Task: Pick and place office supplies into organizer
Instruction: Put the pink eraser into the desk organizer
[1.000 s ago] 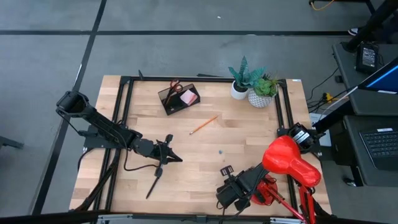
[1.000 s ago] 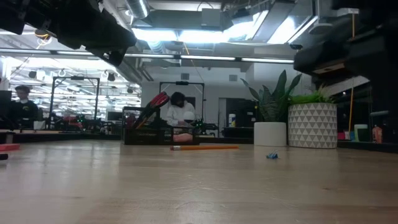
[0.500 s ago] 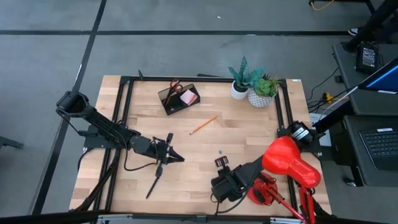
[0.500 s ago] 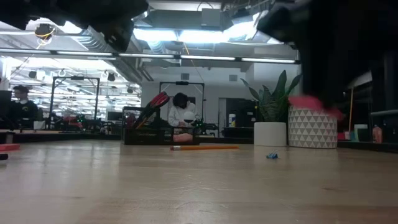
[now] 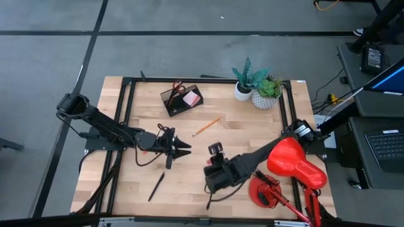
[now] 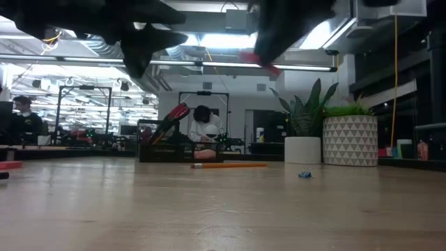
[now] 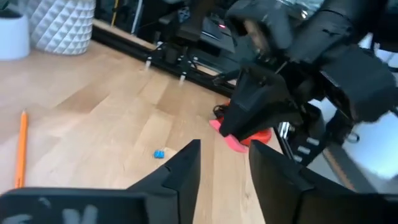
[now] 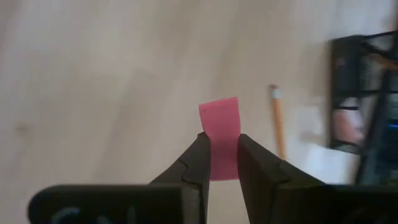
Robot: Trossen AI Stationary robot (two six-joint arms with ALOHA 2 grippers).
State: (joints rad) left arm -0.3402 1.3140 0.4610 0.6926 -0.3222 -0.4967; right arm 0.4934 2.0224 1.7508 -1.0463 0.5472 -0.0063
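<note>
Scissors [image 5: 177, 87] and pink pad [image 5: 191, 98] sit in organizer [image 5: 181, 99]; right gripper [image 8: 219, 163] clamps probably an eraser [image 8: 221, 135]; left gripper [image 5: 184, 149] parted, empty; pencil [image 5: 206, 127], pen [image 5: 156, 187] remain outside organizer.

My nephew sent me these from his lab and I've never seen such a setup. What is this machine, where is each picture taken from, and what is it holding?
It is a robot with two dark arms at a wooden table, each ending in a two-finger gripper. One picture looks down from above, one looks level across the tabletop, and two come from cameras on the wrists. The right gripper holds a small pink eraser pinched between its fingers. The left gripper hangs over the table's left half, holding nothing visible. On the table lie an orange pencil, a black pen, a dark organizer with red scissors in it, two potted plants and a red desk lamp.
</note>
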